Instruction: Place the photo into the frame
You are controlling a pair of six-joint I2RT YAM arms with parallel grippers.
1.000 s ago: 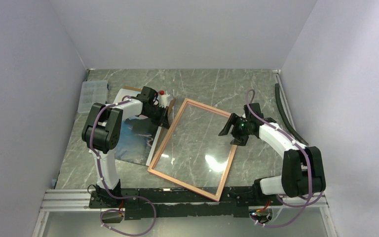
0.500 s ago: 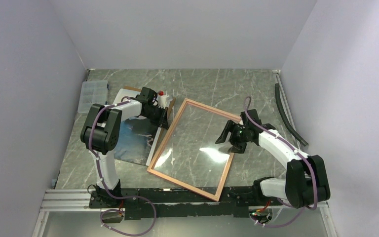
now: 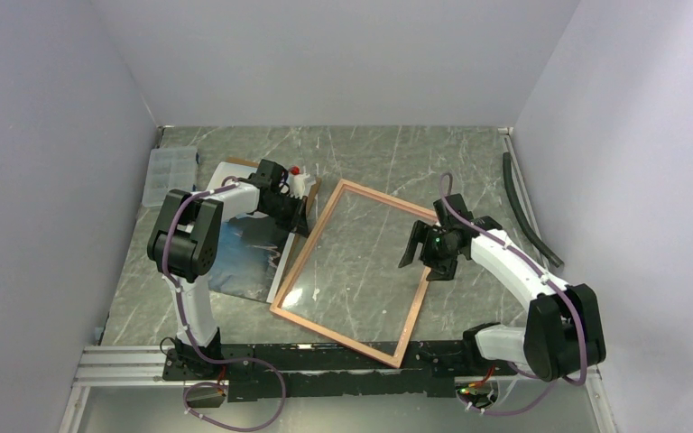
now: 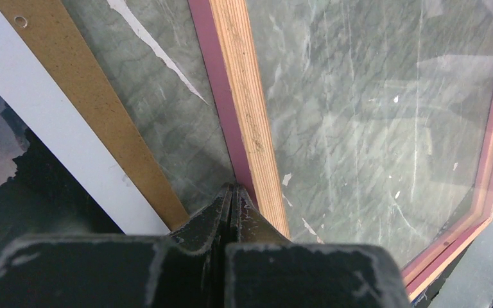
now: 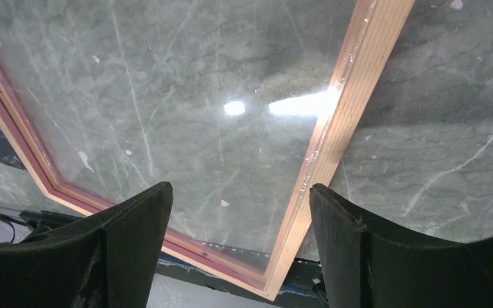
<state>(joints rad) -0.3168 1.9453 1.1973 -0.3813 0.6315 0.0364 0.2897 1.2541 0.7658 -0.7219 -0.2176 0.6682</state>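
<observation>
The frame point(image 3: 306, 244) lies flat and skewed in the middle of the bench point(image 3: 469, 162), tan wood side up, with pink showing along the rail edges. One corner points toward the far edge, and the nearest corner reaches the bench's near edge. The marbled bench top shows through the clear pane.

The photo point(image 3: 242, 257) lies flat toward the left edge of the bench, just beside the frame's left rail and outside it. It rests on a brown backing board point(image 4: 96, 109), which sticks out past its white border.

The left fingers point(image 4: 231, 192) are pressed fully together with nothing between them. Their tips are down at the bench in the narrow gap between the backing board and the frame's left rail, right against the pink edge.

The right fingers point(image 5: 237, 212) are spread wide and grip nothing. They hang above the frame's right rail, with the rail and part of the pane lying between them.

A clear compartment box point(image 3: 164, 173) sits at the far left corner of the bench. A black strip point(image 3: 525, 212) runs along the right edge.
</observation>
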